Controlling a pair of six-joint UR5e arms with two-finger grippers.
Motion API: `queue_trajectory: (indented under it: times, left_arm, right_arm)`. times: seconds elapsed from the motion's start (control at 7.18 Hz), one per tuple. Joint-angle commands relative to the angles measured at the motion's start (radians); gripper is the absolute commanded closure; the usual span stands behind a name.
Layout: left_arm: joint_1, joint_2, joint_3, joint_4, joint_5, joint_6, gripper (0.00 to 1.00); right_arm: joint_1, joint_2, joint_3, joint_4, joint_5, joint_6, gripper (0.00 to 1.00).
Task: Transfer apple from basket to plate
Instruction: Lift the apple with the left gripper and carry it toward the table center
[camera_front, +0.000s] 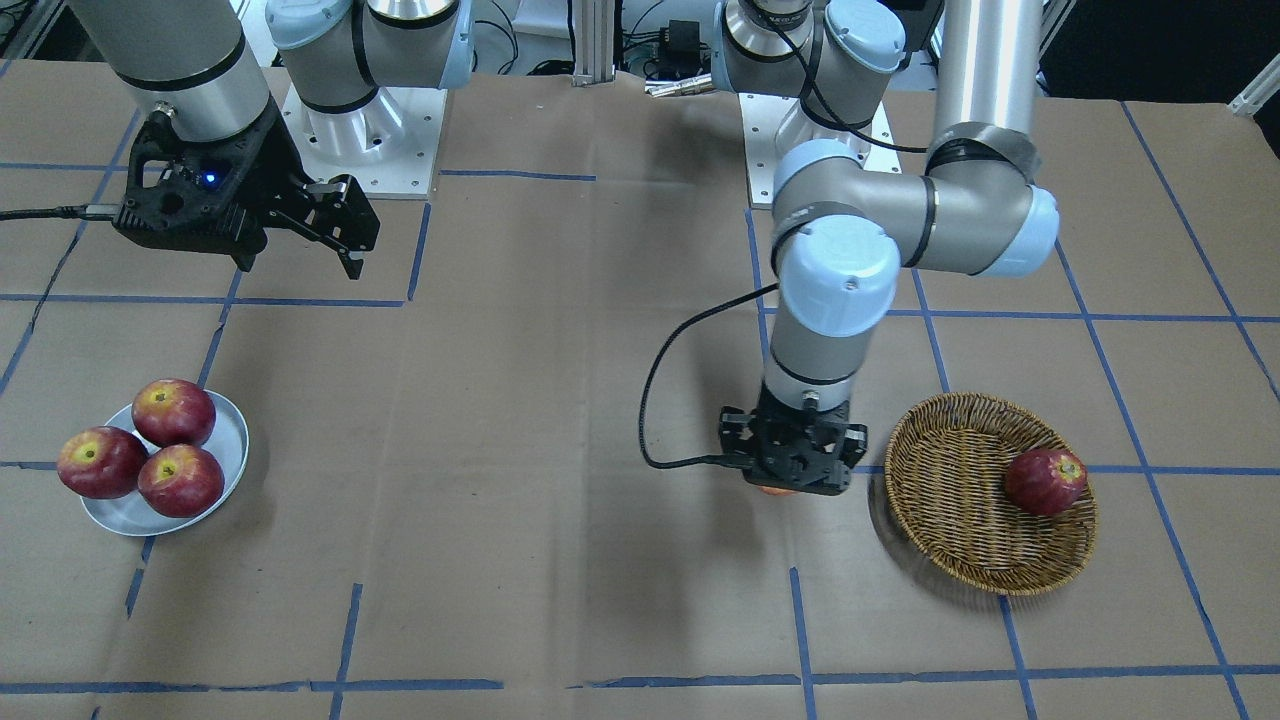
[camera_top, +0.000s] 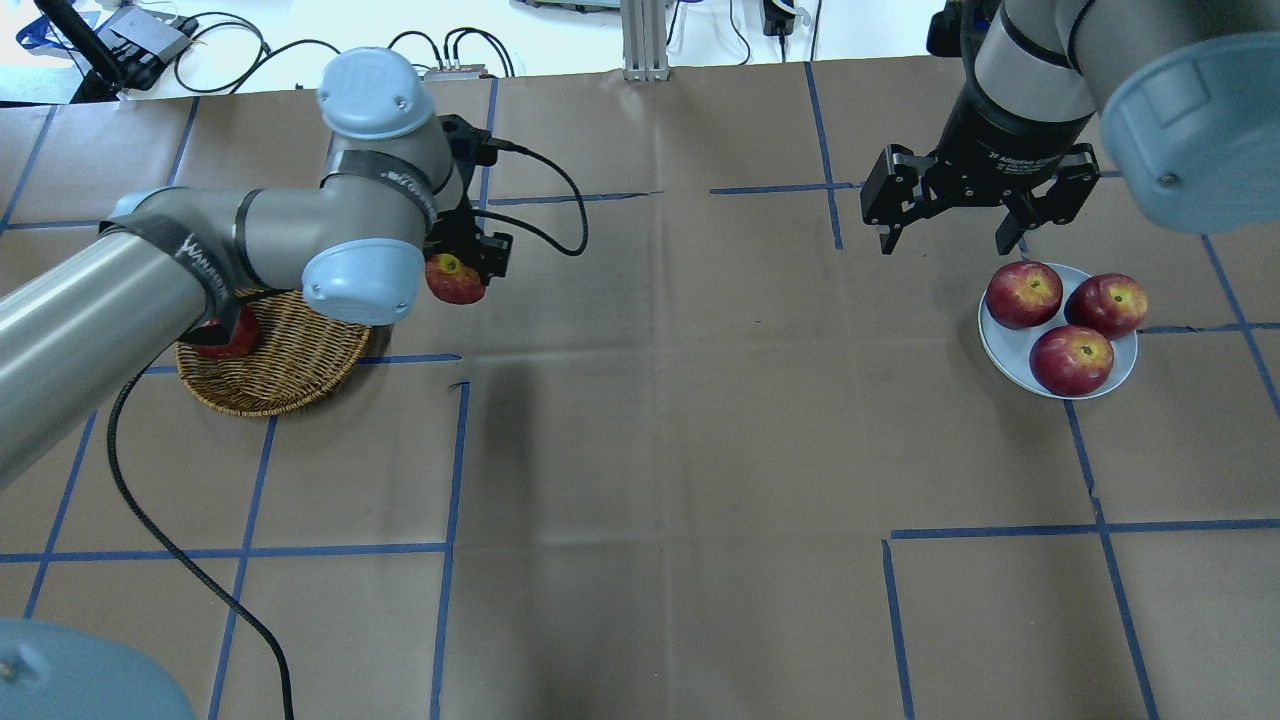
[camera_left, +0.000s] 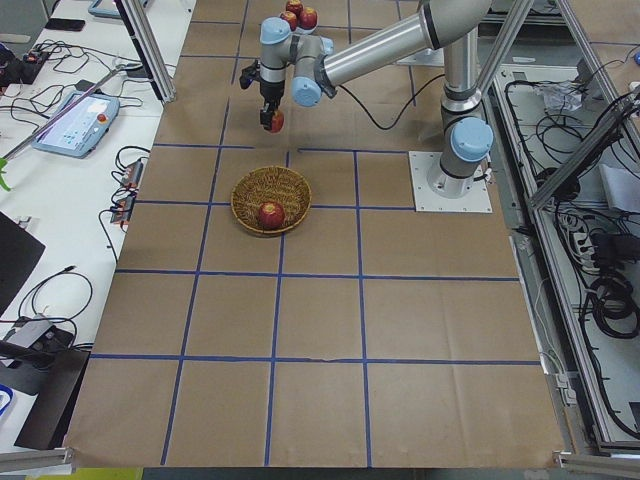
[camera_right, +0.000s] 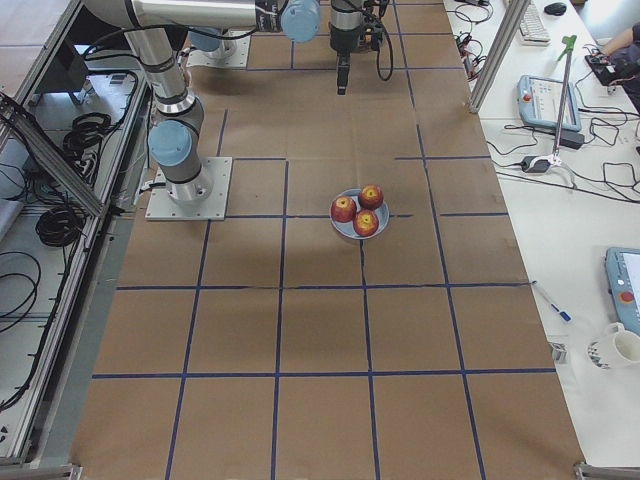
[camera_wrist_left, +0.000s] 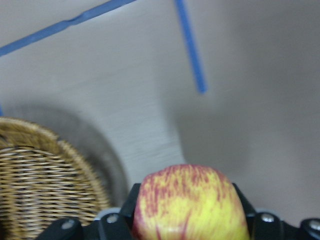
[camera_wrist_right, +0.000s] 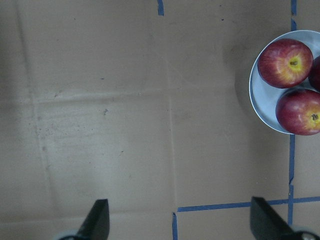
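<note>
The left end effector (camera_front: 790, 475) is closed around the apple (camera_top: 455, 280), the yellow one with red streaks. It holds the apple up in the air, just beside the basket (camera_front: 950, 500) and no longer over it. The plate (camera_top: 1005, 343) is well apart, on the other side of the counter (camera_top: 650, 450). The job now looks like carrying the apple across. I think the arm should keep the apple high and level. The grip should be firm, but not so hard that it hurts the fruit. Three dark red apples (camera_top: 1023, 294) already fill most of the plate, so there is little room. The bare part on the side toward the basket looks like the best spot. The apple should go down slowly so it does not bump the others or roll off the rim. The right end effector (camera_top: 952, 240) hangs wide open and holds nothing, close to the plate, so it may be in the way. Some things are hard to see. From the front, the end effector hides nearly all of the apple. From above, the left arm covers part of the basket and of the dark red apple (camera_front: 1044, 481) inside it. The left wrist picture is blurry and cuts off the bottom of the apple. I cannot tell how high the apple is.
</note>
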Motion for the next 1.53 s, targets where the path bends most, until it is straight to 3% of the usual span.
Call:
queue_trajectory:
  times: [0.0, 0.28, 0.98, 1.39]
  left_arm:
    - [-0.193, -0.134, 0.188, -0.111, 0.005, -0.286, 0.62]
    - [-0.267, -0.251, 0.246, -0.108, 0.008, -0.371, 0.62]
    - [-0.269, -0.290, 0.235, -0.099, 0.002, -0.370, 0.62]
    - [-0.269, -0.290, 0.233, -0.098, 0.002, -0.365, 0.38]
  right_arm:
    - [0.000, 0.000, 0.000, 0.000, 0.000, 0.000, 0.00]
    - [0.000, 0.000, 0.000, 0.000, 0.000, 0.000, 0.00]
    - [0.000, 0.000, 0.000, 0.002, 0.000, 0.000, 0.00]
    - [0.000, 0.000, 0.000, 0.002, 0.000, 0.000, 0.00]
